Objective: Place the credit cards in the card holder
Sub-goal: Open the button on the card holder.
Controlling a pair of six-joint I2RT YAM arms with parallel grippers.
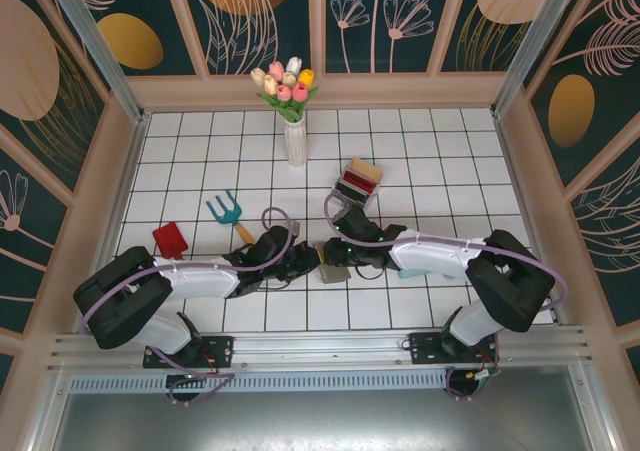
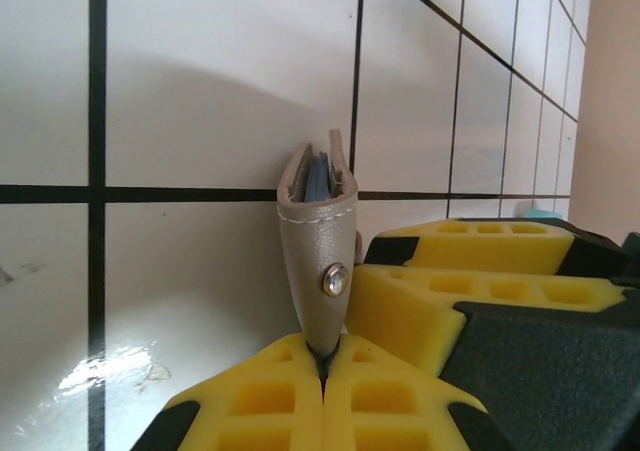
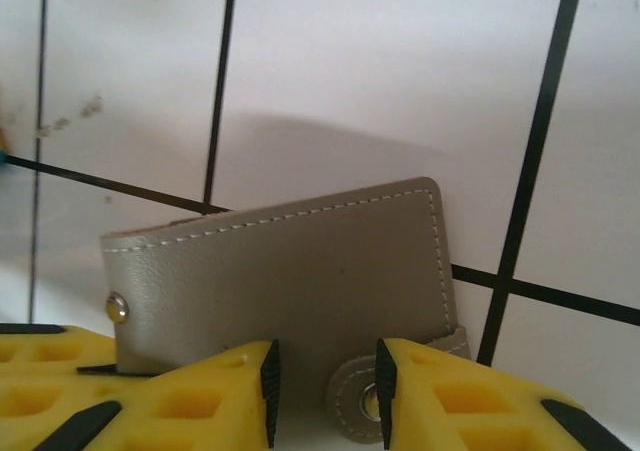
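So, progress check: basically nothing is in yet. The credit cards (image 1: 361, 182) (red, black, tan) are all sitting in the little upright rack (image 1: 345, 193) further back on the tiled worktop (image 1: 420, 151), well apart from the action. The card holder (image 1: 333, 271) is down near the front between the two arms. It's folded shut and held roughly flat, broad face up. As I read it, we're at the "get the wallet open" stage, so opening it and moving every card over is all left to do.

Left tool (image 2: 322, 366): pads pressed right together, pinching the bottom edge of the card holder by the snap stud. From the left wrist view you're looking at it end-on, with a sliver of blue lining peeking out between the grey flaps.

Right tool (image 3: 325, 381): partly spread, not pinching anything. Its fingers sit either side of the clasp tab (image 3: 360, 403), right up against the holder's lower edge. Can't tell if they actually touch the tab.
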